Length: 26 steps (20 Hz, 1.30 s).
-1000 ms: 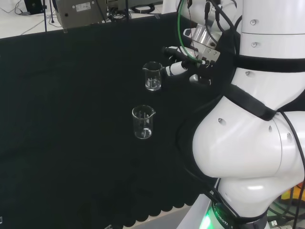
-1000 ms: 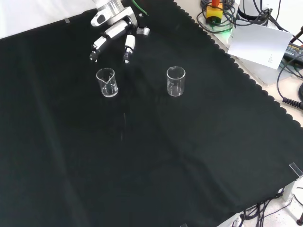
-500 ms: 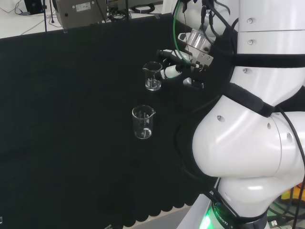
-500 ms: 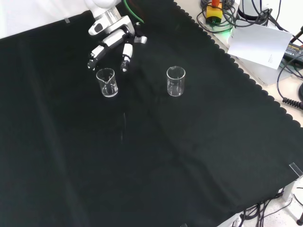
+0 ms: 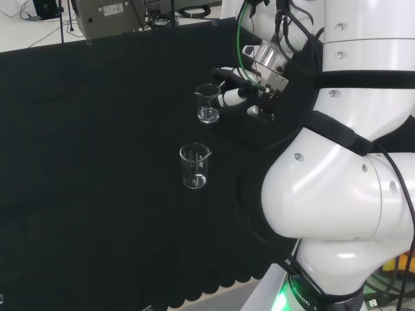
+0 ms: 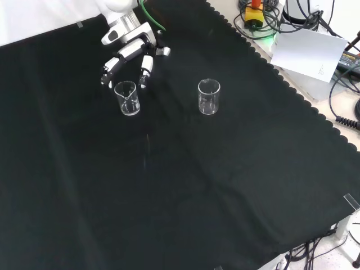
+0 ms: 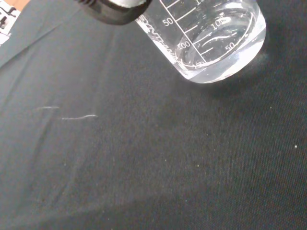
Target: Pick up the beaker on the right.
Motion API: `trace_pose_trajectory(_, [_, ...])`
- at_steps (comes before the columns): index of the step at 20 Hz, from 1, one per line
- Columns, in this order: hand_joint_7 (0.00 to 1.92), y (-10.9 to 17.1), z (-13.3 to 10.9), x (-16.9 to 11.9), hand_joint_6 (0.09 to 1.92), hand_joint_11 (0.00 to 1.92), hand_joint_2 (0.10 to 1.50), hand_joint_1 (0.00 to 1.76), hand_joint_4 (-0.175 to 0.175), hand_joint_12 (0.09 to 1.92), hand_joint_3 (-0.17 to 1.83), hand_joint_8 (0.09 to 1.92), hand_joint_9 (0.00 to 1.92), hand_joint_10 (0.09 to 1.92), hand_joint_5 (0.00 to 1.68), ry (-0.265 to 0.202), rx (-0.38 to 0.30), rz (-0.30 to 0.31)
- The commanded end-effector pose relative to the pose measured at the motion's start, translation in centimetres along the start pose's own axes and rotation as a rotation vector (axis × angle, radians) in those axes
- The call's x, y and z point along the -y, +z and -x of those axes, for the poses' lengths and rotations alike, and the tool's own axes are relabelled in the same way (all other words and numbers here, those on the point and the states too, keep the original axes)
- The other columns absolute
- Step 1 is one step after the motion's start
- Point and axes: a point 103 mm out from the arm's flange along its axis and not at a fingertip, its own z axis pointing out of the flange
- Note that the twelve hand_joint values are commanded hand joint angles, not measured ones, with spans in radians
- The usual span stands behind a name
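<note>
Two clear glass beakers stand upright on the black cloth [image 6: 185,185], well apart from each other. In the front view, one beaker [image 6: 127,98] sits upper left of centre and the second beaker [image 6: 208,97] sits to its right, near upper centre. In the head view the same pair appears one behind the other: the farther beaker [image 5: 207,103] in the upper middle of the frame, the nearer beaker [image 5: 195,166] just below it toward centre. The hand [image 6: 130,50] hangs just above and behind the left-hand beaker in the front view, fingers spread apart and pointing down on either side of its rim, holding nothing; contact with the glass is not evident. In the head view the hand [image 5: 243,94] sits immediately right of the farther beaker, fingers reaching toward it. The wrist view shows a graduated beaker [image 7: 211,38] close under the palm, base flat on the cloth, apparently holding a little clear liquid. Status: approach stage, pre-grasp. Nothing is lifted; both beakers rest on the cloth. Remaining, by my judgement: close the fingers round the glass and raise it. Note: the beaker under the hand is the left one in the front view, so which piece counts as "right" depends on viewpoint.
</note>
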Motion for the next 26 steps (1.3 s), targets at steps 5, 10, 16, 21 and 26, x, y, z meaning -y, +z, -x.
trace_pose_trajectory(5, [0.17, 2.1, 0.1, -0.8, 0.09, 0.03, 0.89, 0.95, 0.001, 1.38, -0.17, 0.59, 0.36, 0.56, 0.35, -0.075, -0.110, 0.009])
trace_pose_trajectory(10, [0.16, 2.6, -0.3, -1.1, 0.09, 0.02, 0.90, 0.96, 0.001, 1.37, -0.17, 0.59, 0.34, 0.56, 0.41, -0.086, -0.119, 0.030])
trace_pose_trajectory(16, [0.18, 2.7, 0.0, -1.4, 0.09, 0.02, 0.90, 0.97, 0.000, 1.37, -0.17, 0.59, 0.36, 0.57, 0.44, -0.077, -0.137, 0.056])
trace_pose_trajectory(21, [0.21, 2.7, 0.2, -1.7, 0.09, 0.03, 0.90, 0.98, -0.001, 1.37, -0.17, 0.60, 0.38, 0.58, 0.45, -0.081, -0.145, 0.046])
trace_pose_trajectory(26, [0.25, 3.1, 0.1, -2.0, 0.09, 0.03, 0.90, 1.01, -0.001, 1.37, -0.17, 0.61, 0.41, 0.58, 0.48, -0.089, -0.162, 0.049])
